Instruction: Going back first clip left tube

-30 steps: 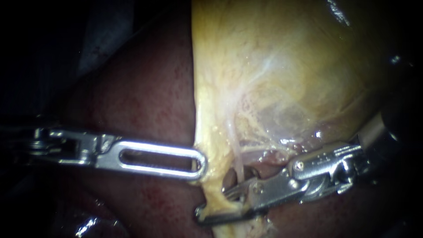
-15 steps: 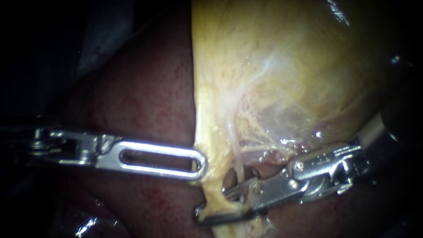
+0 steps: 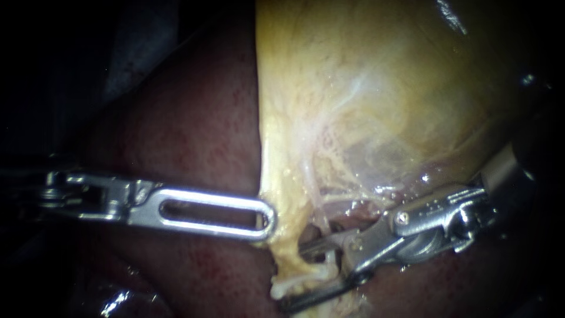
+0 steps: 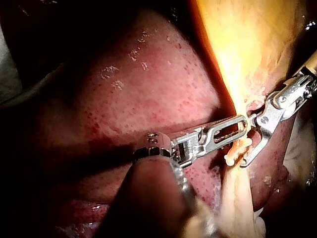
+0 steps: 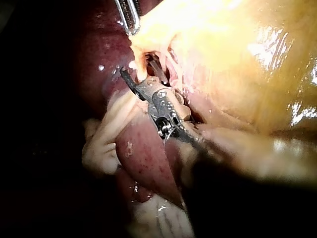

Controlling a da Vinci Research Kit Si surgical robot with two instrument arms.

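right instrument (image 3: 294, 277): jaws apart, gripping nothing, straddling pale strands below the thin tube (image 3: 315, 200) at the gallbladder (image 3: 365, 88) edge | clip: can't make out | risk: a jaw snags strands while backing off, tearing the tube

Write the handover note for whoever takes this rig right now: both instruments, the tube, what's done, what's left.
Left instrument: tip against the gallbladder edge; whether it holds anything does not show.
Right instrument: jaws open around a pale strand, gripping nothing; the thin tube runs down to its upper jaw.
Done: whether the tube is clipped cannot be seen here.
Left: probably ease the right one back along its shaft, clear of the strand, over the liver.
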